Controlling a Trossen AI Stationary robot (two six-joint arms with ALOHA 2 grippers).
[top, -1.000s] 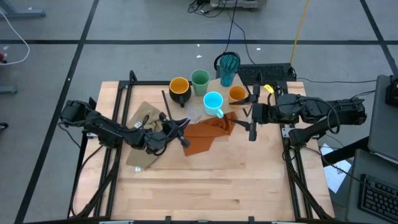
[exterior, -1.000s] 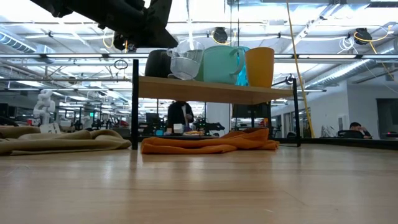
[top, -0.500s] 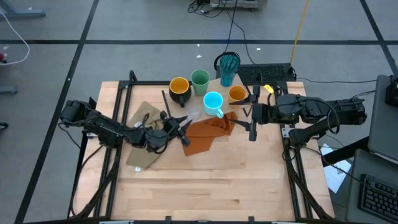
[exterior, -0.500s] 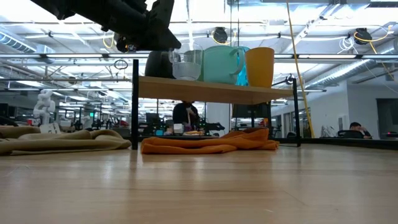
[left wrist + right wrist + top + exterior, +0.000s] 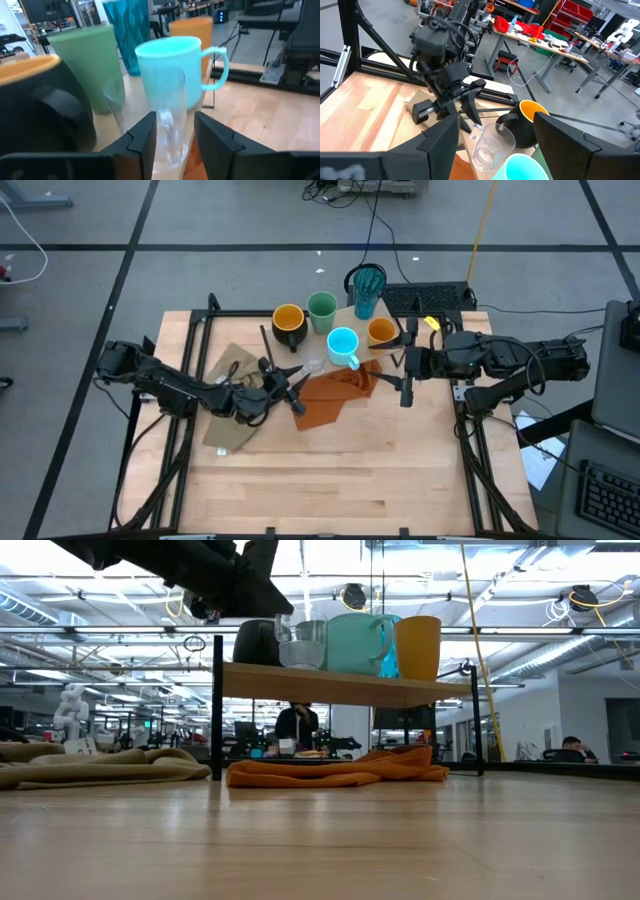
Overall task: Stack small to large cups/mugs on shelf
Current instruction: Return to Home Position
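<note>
I get bright, even overhead light and only soft shadows on the pale wooden tabletop [image 5: 330, 470], yet the level camera glares white at the ceiling strip lights [image 5: 40, 555] far left, smears the near boards, and my left wrist camera blurs the close black mug with yellow-orange inside [image 5: 35, 110].

Grey floor [image 5: 200, 220] marked with dark tape lines, cables [image 5: 330, 188] lying loose. Cluttered workbenches [image 5: 560, 47] behind. Ceiling lights [image 5: 40, 555] lit.

High view: overhead, straight down, whole table [image 5: 330, 480], both arms. Low view: tabletop level, facing shelf [image 5: 340, 685] and room behind. Left wrist view: very close on clear glass [image 5: 167, 115]. Right wrist view: farther off, facing same glass (shared by all four).
</note>
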